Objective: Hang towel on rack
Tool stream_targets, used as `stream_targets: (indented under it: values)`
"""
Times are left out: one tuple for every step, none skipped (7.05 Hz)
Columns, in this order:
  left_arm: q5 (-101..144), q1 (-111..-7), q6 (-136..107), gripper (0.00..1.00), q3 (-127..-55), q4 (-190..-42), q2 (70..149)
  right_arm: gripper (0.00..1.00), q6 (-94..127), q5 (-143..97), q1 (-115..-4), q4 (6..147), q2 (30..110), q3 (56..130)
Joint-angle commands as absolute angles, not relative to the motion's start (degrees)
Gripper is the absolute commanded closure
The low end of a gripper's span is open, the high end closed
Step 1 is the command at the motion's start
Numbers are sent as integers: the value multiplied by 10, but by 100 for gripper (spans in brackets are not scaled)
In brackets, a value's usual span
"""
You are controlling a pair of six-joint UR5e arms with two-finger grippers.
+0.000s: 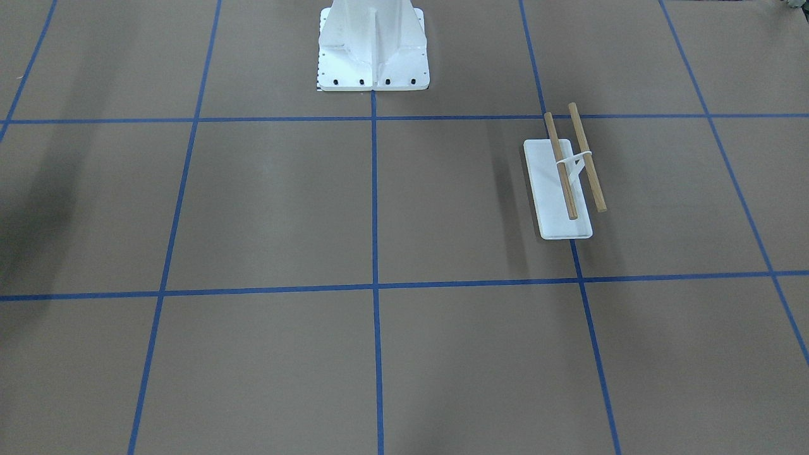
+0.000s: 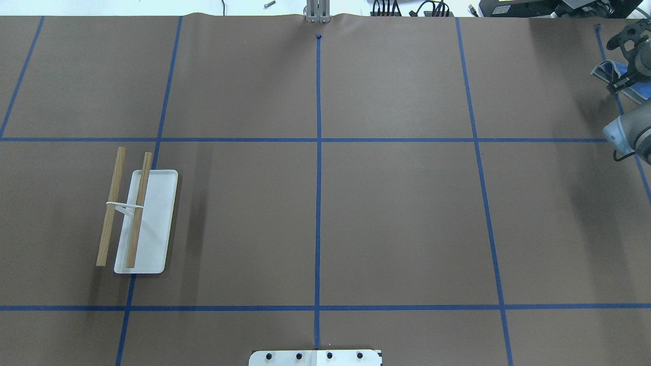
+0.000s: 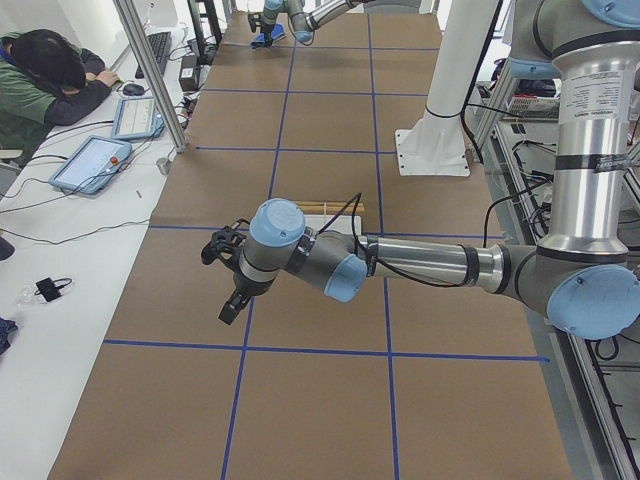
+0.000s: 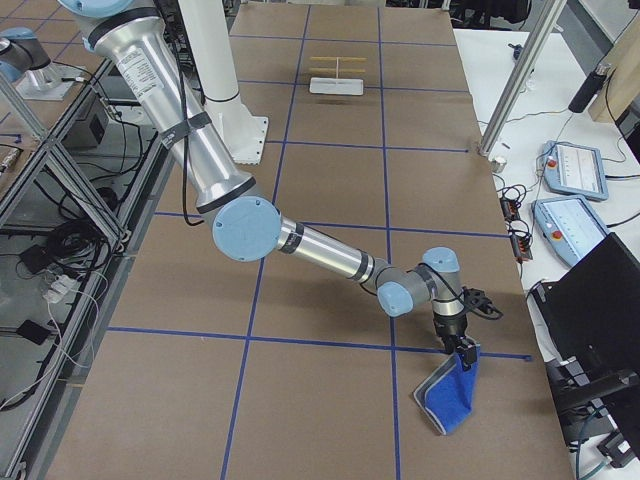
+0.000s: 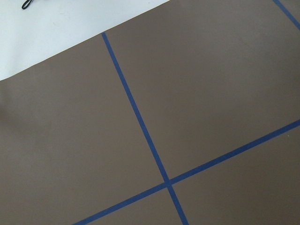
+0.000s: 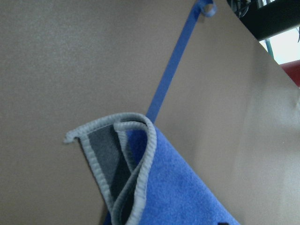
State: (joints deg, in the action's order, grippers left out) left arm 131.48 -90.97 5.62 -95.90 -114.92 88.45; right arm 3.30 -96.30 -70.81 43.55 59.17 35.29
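The rack stands on my left half of the table, with a white base and two bare brown rods. It also shows in the right side view. The royal-blue towel with grey trim lies at the far right table edge. My right gripper is closing on its upper corner. The overhead view shows the gripper and the towel. The right wrist view shows the towel's folded edge lying on the table. My left gripper hovers above the table past the rack; I cannot tell if it is open or shut.
The white bolted robot mount stands at mid table on the robot's side. Blue tape lines grid the brown table. An operator sits at a side desk with tablets beyond the table's long edge.
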Motion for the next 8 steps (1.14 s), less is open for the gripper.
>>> stream_targets:
  values:
    - [1315,-910,57,1,-959,-1155,879,100,34,-965,-712,435,591,352]
    - [1315,-910,56,1,-958,-1164,874,100,34,-965,-712,436,585,352]
    - [1315,-910,57,1,-958,-1167,873,100,34,-965,-712,437,584,352]
    - [1315,-910,57,1,-955,-1167,874,100,34,-966,-713,437,584,352]
    - [1315,-910,57,1,-955,-1167,874,100,31,-968,-720,437,578,353]
    - [1315,-910,56,1,-955,-1167,874,100,28,-987,-734,437,573,357]
    - [1315,-910,56,1,-955,-1167,874,100,29,-1031,-756,435,568,362]
    - [1315,-910,56,1,-955,-1167,874,100,28,-1067,-774,439,576,394]
